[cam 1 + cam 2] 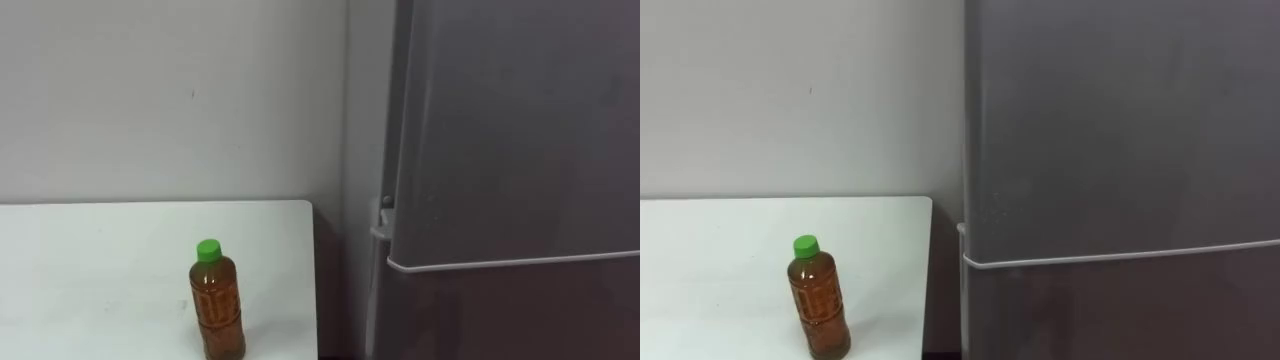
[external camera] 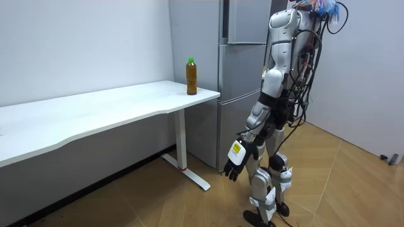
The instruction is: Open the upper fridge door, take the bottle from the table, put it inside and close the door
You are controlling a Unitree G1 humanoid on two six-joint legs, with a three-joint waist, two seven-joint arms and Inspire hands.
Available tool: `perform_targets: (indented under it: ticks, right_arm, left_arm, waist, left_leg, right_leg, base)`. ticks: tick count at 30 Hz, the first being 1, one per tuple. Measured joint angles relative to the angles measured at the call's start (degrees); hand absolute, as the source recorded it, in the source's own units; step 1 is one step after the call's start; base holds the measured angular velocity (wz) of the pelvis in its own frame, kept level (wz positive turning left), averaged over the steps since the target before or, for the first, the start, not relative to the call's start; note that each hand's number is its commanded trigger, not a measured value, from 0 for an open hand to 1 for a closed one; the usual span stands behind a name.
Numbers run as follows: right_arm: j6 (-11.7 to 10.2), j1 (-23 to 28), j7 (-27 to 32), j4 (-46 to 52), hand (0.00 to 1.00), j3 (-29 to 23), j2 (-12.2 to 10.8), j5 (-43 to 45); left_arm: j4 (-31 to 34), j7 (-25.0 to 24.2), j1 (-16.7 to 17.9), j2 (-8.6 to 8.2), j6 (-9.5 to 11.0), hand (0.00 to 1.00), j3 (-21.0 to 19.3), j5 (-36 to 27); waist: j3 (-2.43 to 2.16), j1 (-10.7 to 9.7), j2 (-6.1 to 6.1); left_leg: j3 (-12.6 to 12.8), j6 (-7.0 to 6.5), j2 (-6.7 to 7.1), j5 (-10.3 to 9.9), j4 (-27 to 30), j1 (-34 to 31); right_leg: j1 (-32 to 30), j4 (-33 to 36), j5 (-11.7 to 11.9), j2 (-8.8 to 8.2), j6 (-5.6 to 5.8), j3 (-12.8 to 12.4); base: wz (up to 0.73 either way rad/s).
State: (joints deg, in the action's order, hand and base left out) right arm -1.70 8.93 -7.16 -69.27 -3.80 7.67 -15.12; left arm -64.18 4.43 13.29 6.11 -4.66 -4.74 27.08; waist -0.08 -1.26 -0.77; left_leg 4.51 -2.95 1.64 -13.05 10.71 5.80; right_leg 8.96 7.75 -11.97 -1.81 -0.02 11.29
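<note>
A brown bottle (image 1: 217,300) with a green cap stands upright near the right end of the white table (image 1: 100,260), close to its front edge. Right of it rises the grey fridge, its upper door (image 1: 520,130) shut above the seam to the lower door (image 1: 500,320). In the room view I stand facing the fridge (image 2: 243,69), about a step back, with the bottle (image 2: 191,76) on the table corner beside it. My left hand (image 2: 237,161) hangs at thigh height, fingers relaxed and holding nothing.
A narrow dark gap separates the table's right edge (image 1: 312,290) from the fridge's side. The long table (image 2: 113,104) runs off toward the room view's left along the wall. Wooden floor (image 2: 189,208) lies open around me.
</note>
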Motion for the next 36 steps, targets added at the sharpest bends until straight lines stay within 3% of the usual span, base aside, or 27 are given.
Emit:
perform_targets:
  ticks: [14, 21, 30, 36]
  right_arm:
    - [0.6, 0.0, 0.0, 0.2, 0.0, 0.4, 0.0, 0.0]
    - [0.6, 0.0, 0.3, 0.3, 0.0, 0.8, 0.0, -0.3]
    - [1.4, 0.2, 0.9, 0.1, 0.0, 0.0, 0.1, -2.5]
    - [1.6, 0.7, 0.6, 0.4, 0.0, -2.3, 0.6, -1.4]
  left_arm:
    - [-0.3, 1.9, 0.3, -0.23, -0.4, 0.0, -1.8, -0.9]
    - [-1.2, 4.7, 1.5, -0.4, -0.1, 0.0, -2.9, -11.1]
    - [0.5, 13.2, 1.8, -0.28, 0.4, 0.0, -12.6, -27.2]
    - [6.8, 18.1, 0.0, 0.75, 4.6, 0.0, -15.2, -38.0]
  waist:
    - [-0.02, 0.1, -0.05]
    - [0.01, 0.1, -0.08]
    - [-0.1, 0.7, 0.42]
    - [0.1, 0.9, 2.0]
  left_leg:
    - [0.3, -0.03, -0.08, 0.0, -0.1, -0.1]
    - [-0.1, -0.17, 0.0, -0.4, 0.2, 0.2]
    - [-0.4, -0.16, 0.04, -0.4, 0.7, 0.2]
    - [-1.5, -0.17, 0.25, -0.4, 0.5, 0.9]
  right_leg:
    - [-0.8, 0.9, 0.0, 0.01, -0.02, -0.2]
    - [0.1, 0.2, -0.1, -0.13, 0.07, 0.1]
    - [0.4, 0.4, -0.1, -0.17, 0.06, 0.8]
    - [1.6, 0.2, 0.0, -0.12, 0.11, 1.3]
  base:
    - [-0.02]
    - [0.03]
    - [0.01]
    - [0.07]
